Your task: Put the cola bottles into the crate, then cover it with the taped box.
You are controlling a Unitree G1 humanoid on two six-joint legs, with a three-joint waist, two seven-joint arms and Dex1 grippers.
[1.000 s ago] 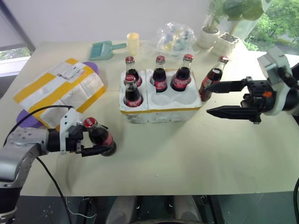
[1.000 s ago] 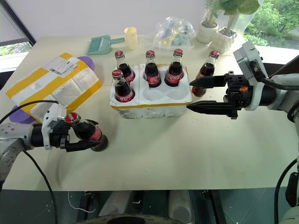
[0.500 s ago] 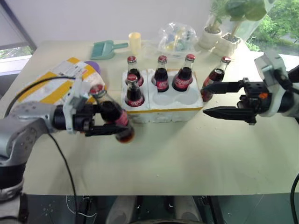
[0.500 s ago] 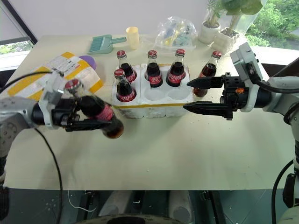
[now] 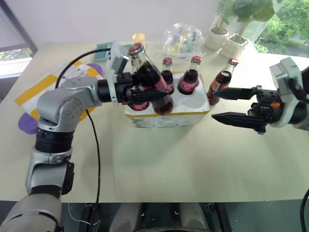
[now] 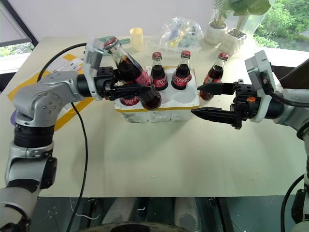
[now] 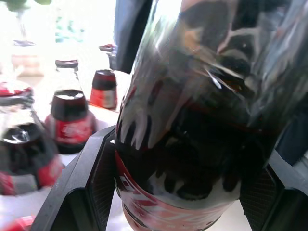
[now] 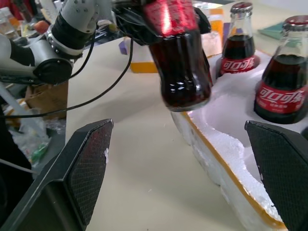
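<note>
On the table (image 5: 159,164), the left end effector (image 5: 147,95) grips a tilted cola bottle (image 5: 149,79) above the front left of the crate (image 5: 166,113). At three o'clock, the right end effector (image 5: 224,105) hovers with fingers spread wide, empty. A sixth cola bottle (image 5: 219,87) stands just right of the crate; the taped box (image 5: 36,89) lies at nine o'clock.

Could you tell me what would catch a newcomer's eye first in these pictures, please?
First, the tilted cola bottle that the left gripper holds in the air over the front of the white foam crate, which already carries four bottles. Next, the right gripper, its jaws wide open, hovering beside the last bottle standing on the table at the crate's right. The yellow-taped box lies far left.
</note>
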